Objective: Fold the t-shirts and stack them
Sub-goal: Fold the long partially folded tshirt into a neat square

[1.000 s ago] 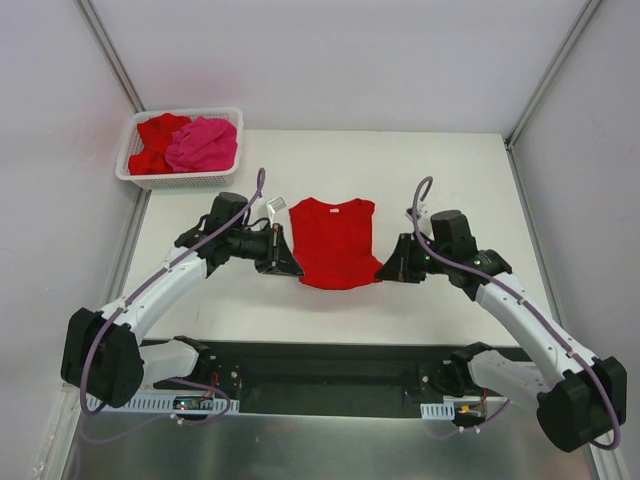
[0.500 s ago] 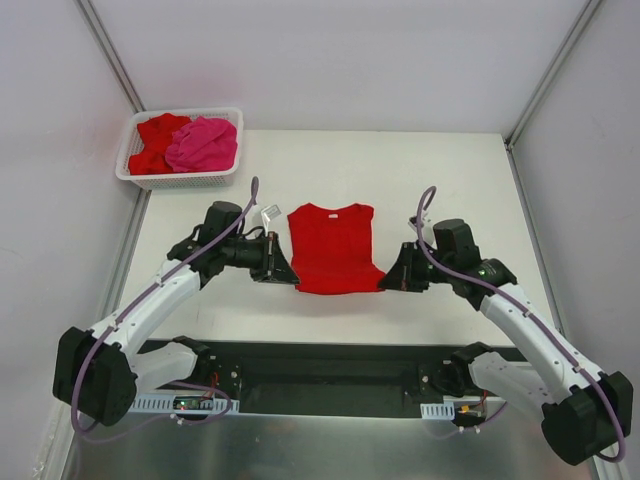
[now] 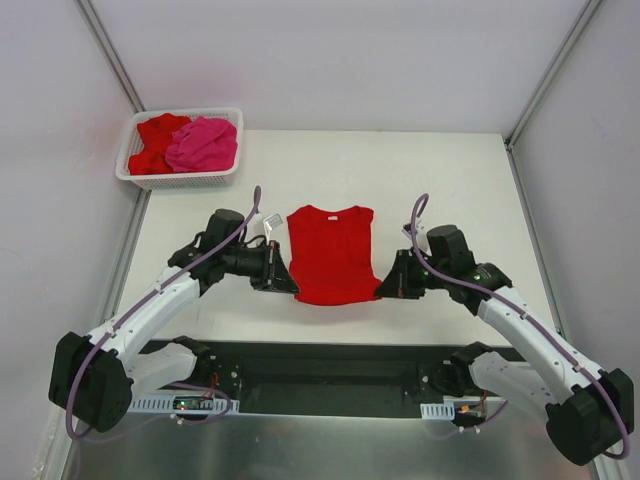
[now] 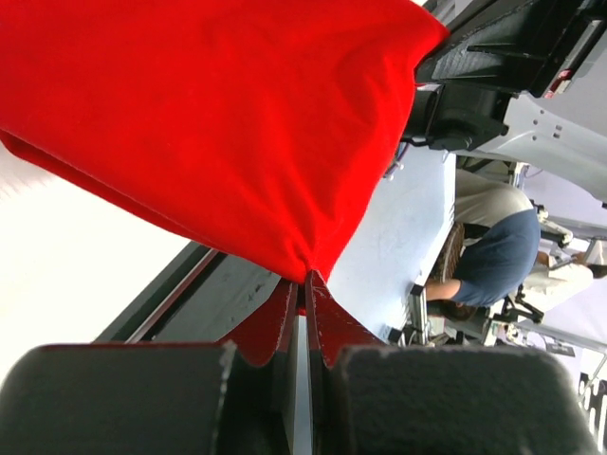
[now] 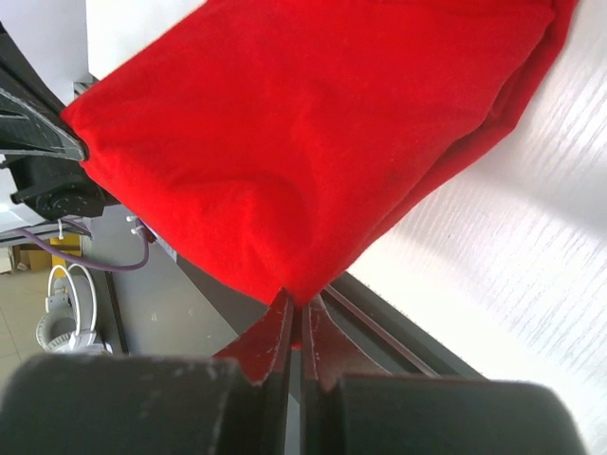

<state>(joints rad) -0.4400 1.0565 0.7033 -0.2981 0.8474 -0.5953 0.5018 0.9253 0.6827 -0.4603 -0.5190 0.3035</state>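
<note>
Grips the red t-shirt (image 3: 331, 255) by its near hem: left pincer (image 3: 291, 287) nipped shut on the near-left corner, right pincer (image 3: 384, 288) nipped shut on the near-right corner, with cloth bunched to a point in each. Lies mid-surface (image 3: 450, 170), collar far, hem near and raised, close to the near edge. Leaves a second red t-shirt (image 3: 158, 140) and a pink t-shirt (image 3: 203, 143) heaped in the white basket (image 3: 185, 181) at the far left.

Probably the start of the first fold, or a last tug to flatten. To do it well:

- Hold both corners level and equally taut, for a straight hem with no sag between.
- Lift just enough to clear the body.
- Carry the hem far toward the collar in one even sweep, both arms at matched pace.
- Avoid pulling nearer: risk of slipping over the near edge.
- Lower the hem flat onto the shoulders, edges aligned, and only then let go.
</note>
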